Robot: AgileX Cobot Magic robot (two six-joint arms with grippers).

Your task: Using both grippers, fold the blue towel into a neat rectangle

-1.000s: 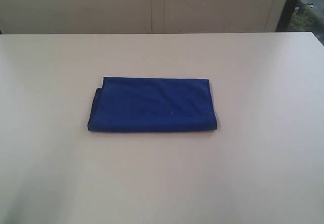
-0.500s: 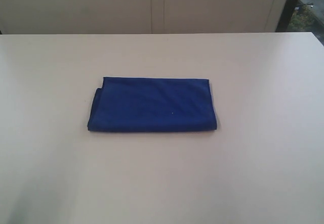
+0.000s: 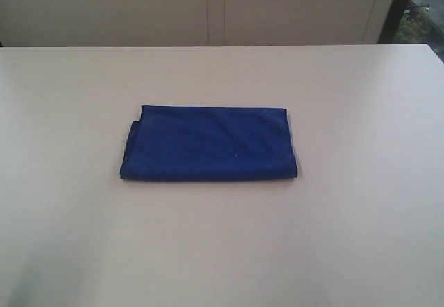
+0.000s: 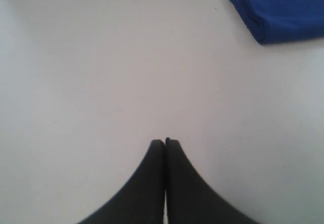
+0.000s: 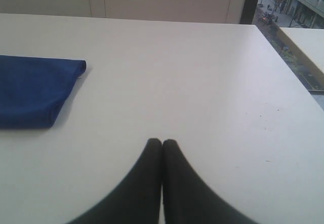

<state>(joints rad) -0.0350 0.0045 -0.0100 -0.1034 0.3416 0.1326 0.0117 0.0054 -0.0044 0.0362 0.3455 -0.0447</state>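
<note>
You have the blue towel lying folded into a rectangle on the desk, midway between the left and right edges. Its long sides run parallel to the far edge. The near long edge is straight and closed. The right end is a rounded fold. At the left end the layers are stacked slightly out of line, and one layer shows past the far-left corner of the fold.

Bare desk surrounds the towel on all four sides, with wide open margins to the left and right edges and a broad strip toward the near side.

Your left gripper hangs over bare desk with its fingers pressed tip to tip, holding nothing. One corner of the towel lies well apart from it.

Your right gripper is likewise closed tip to tip and empty, over bare desk. The towel's end is well clear of it, and open surface runs out to the desk's right edge and far-right corner.
</note>
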